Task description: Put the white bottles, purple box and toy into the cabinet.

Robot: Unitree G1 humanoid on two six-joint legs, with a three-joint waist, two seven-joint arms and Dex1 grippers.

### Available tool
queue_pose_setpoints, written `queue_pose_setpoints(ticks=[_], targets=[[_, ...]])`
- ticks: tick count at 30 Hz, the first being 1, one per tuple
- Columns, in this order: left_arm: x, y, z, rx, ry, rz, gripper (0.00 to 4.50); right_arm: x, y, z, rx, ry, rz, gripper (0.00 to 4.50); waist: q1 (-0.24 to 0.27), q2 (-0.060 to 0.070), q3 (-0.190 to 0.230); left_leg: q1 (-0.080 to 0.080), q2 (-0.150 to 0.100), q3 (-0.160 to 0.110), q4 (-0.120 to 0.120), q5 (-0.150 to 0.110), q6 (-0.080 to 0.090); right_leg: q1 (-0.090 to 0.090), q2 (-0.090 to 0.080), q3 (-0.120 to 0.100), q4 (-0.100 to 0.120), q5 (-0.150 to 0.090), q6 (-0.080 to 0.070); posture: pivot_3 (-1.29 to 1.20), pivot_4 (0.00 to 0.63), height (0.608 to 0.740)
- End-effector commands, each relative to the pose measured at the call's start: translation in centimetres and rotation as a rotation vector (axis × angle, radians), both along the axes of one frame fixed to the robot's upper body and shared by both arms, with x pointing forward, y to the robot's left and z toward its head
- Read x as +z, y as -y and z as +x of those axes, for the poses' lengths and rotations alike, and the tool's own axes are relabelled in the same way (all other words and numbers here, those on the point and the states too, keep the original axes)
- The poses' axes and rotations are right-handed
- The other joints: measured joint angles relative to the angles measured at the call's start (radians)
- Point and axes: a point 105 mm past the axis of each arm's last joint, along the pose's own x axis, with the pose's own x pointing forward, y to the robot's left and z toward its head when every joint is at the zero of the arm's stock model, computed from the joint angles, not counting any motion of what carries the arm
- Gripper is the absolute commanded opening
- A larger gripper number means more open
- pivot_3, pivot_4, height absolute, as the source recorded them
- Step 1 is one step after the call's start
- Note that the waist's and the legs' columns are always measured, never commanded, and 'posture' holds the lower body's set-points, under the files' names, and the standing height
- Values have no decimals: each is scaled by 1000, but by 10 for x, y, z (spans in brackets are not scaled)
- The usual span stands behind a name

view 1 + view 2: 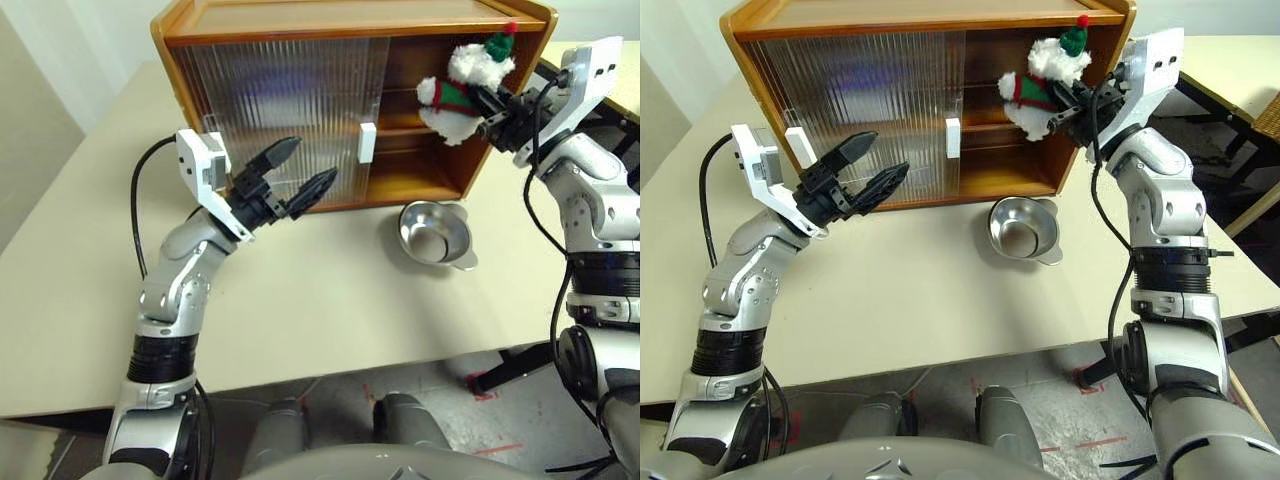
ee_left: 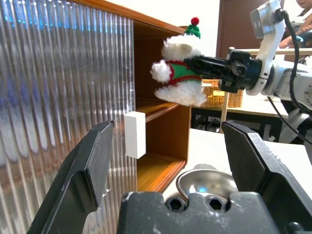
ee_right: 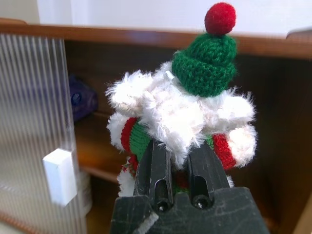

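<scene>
My left end effector [image 1: 296,178] hangs raised before me, its two black fingers spread wide with nothing between them. My right end effector [image 1: 484,108] is lifted high, arm reaching forward, fingers pinched tight on the small white fluffy plush toy [image 1: 460,85].

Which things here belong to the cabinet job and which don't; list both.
Job: toy, held in the right gripper; cabinet, its right side open; purple box on its shelf.
Not the job: metal bowl on the table.
</scene>
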Motion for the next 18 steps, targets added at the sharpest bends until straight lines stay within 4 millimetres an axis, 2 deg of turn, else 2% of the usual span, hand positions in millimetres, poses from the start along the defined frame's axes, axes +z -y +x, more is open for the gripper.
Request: queue_pose_setpoints(ticks=[1,8,13,18], targets=[[3,-1,-2,9,14,3,4500,-2,0,7,0,0,-22,197,0,0,0,0,0,0,0,0,0,0,0,0,0,0,0,17,0,740],[3,-1,-2,13,10,2,4500,-8,-10,34,-2,-32,-26,197,-3,0,0,0,1,1,0,0,0,-1,0,1,0,1,-1,22,0,740],[3,-2,-4,14,9,3,4500,-5,-16,47,-5,-32,-26,197,-2,0,0,0,1,2,0,0,0,-1,1,1,0,1,-1,28,0,740],[2,-2,-5,18,6,5,4500,-12,-28,59,-4,-79,-46,197,-2,0,0,0,2,2,-1,0,0,-1,1,1,0,1,-2,34,0,740]])
